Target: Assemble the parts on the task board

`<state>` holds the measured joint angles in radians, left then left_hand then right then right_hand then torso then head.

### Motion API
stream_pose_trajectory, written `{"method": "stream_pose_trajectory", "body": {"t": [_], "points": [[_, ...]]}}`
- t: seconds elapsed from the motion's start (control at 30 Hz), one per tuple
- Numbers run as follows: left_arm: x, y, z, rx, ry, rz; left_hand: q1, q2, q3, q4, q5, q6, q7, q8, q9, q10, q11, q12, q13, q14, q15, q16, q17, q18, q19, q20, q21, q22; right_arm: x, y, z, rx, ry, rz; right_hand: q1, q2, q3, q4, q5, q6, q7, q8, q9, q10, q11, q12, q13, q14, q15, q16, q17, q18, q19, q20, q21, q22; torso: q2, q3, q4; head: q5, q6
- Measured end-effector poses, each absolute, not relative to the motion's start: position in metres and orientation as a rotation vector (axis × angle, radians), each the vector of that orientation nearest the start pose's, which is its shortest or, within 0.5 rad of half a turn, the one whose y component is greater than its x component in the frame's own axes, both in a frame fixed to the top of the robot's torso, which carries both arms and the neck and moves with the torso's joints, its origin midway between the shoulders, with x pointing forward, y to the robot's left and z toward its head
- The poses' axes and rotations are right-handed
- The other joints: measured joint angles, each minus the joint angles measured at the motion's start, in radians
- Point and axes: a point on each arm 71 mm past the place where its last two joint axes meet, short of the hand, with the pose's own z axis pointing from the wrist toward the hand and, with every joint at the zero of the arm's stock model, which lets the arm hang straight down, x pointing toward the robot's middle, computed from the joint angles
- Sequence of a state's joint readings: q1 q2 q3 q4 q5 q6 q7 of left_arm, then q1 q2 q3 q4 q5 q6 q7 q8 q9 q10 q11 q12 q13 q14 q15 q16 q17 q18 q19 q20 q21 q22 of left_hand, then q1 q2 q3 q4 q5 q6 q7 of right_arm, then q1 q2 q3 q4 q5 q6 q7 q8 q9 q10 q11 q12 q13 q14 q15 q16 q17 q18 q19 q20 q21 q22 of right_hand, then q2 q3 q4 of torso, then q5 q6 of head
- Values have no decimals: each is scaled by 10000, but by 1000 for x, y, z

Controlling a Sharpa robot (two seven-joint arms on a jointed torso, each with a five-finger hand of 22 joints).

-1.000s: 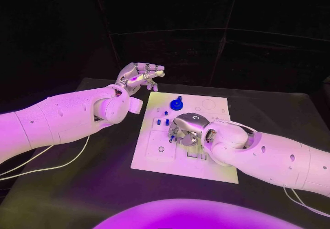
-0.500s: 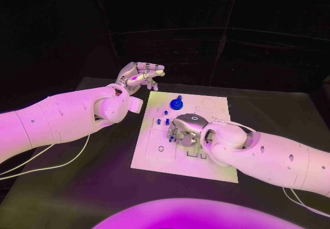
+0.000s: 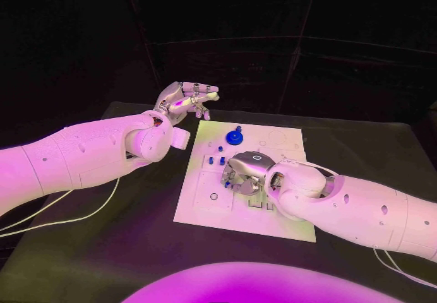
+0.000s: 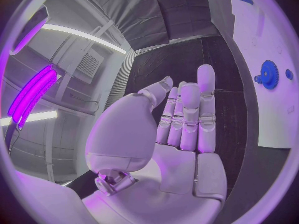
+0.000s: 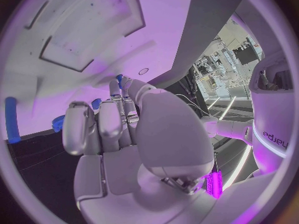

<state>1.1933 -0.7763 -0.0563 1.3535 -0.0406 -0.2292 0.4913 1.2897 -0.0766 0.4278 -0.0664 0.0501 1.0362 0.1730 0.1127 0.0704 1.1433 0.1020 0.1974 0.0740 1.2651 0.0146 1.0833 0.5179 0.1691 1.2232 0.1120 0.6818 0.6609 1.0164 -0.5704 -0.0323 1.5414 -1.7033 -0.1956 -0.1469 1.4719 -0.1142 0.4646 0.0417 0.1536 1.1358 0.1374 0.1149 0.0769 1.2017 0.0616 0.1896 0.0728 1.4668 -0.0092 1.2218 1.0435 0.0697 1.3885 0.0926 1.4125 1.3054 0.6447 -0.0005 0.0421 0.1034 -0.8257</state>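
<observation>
Your black desk (image 3: 109,252) carries the flat white rectangular task board (image 3: 205,211) at its middle. Your left hand (image 3: 187,100) is raised beyond the board's far left corner, fingers loosely curled and apart, holding nothing. Your right hand (image 3: 244,173) is held above the board's centre; whether it grips a part, you cannot tell. A round blue gear part (image 3: 234,137) stands near the far edge, small blue pegs (image 3: 210,161) just left of the right hand. No legible writing on the board.

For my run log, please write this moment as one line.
left hand: raised beside board, empty | right hand: over board centre, grip hidden | blue gear: on board
</observation>
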Motion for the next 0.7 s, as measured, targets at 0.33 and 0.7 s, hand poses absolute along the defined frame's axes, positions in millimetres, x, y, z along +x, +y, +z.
{"method": "stream_pose_trajectory", "body": {"t": [0.33, 0.7], "points": [[515, 223, -191, -10254, 13571, -15610, 0, 0, 0, 0, 0, 0, 0, 0, 0, 0, 0, 0, -1, 0, 0, 0, -16, 0, 0, 0, 0, -11, 418, -54, -259, -4980, 17765, 8126, -752, -516, -321, 13, -80, -1416, 580, -519, -128, -1626, 632, -642, -95, -4, 364, -438, -746, 9, -767, 407, -667, -1070, 0, 0, 0, 14, -6], [516, 225, -191, -10286, 13603, -15567, 0, 0, 0, 0, 0, 0, 0, 0, 1, 0, 0, 0, -1, 0, 0, 0, -15, 0, 0, 0, 0, -10, 418, -58, -257, -4777, 17540, 8252, -816, -498, -560, -18, -80, -1487, 574, -502, -93, -1803, 687, -495, -54, -38, 398, -463, -866, 159, -825, 465, -737, -1208, -3, 6, -6, 21, -5]]}}
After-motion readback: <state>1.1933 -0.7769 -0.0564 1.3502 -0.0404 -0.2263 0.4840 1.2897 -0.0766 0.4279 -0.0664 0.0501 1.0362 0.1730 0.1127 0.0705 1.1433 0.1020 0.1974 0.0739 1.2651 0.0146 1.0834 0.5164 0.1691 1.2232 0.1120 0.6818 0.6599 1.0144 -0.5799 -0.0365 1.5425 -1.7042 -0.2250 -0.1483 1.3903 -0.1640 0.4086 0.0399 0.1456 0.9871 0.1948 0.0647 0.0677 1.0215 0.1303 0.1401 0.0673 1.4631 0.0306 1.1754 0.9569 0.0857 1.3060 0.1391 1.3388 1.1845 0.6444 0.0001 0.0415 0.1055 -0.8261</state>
